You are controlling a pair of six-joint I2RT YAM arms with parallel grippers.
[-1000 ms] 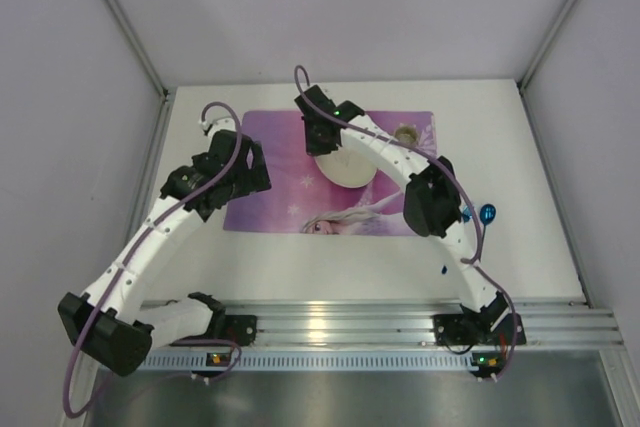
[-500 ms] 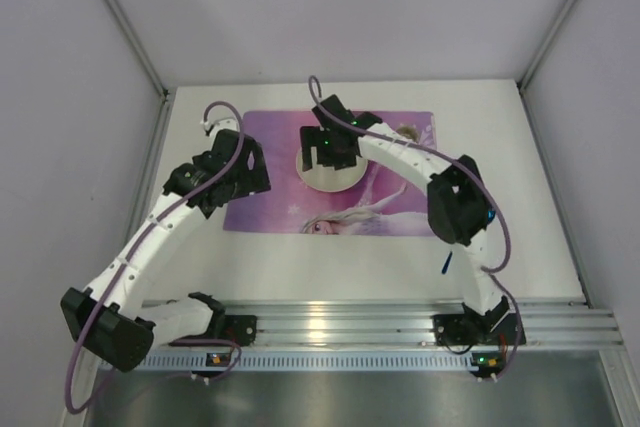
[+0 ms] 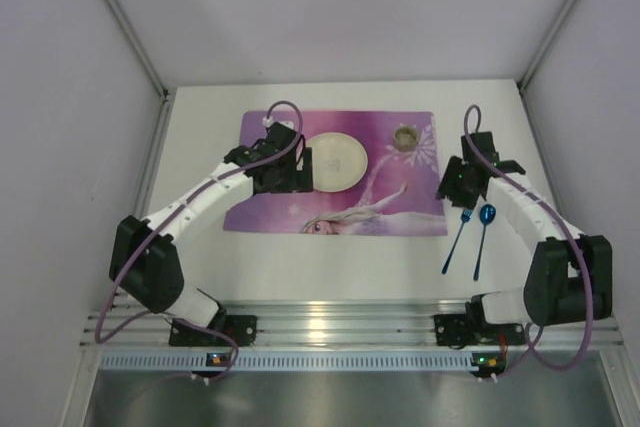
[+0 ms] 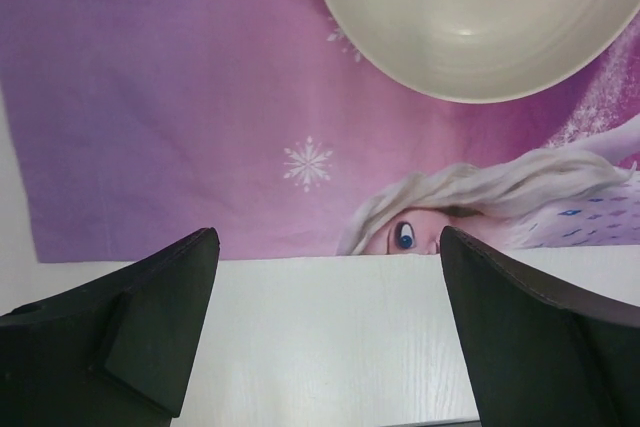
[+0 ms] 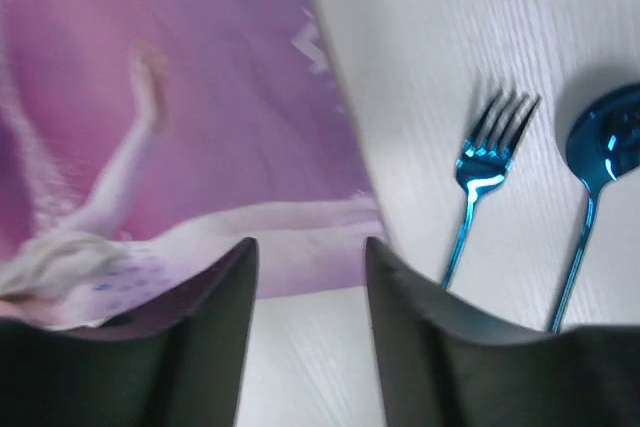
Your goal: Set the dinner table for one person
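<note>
Plate centres the placemat, fork and spoon at 3 o'clock for reach; left end effector wide, right end effector narrow.

Bright, even light, faint soft shadows, glare on the aluminium rail, right wrist view blurred.
</note>
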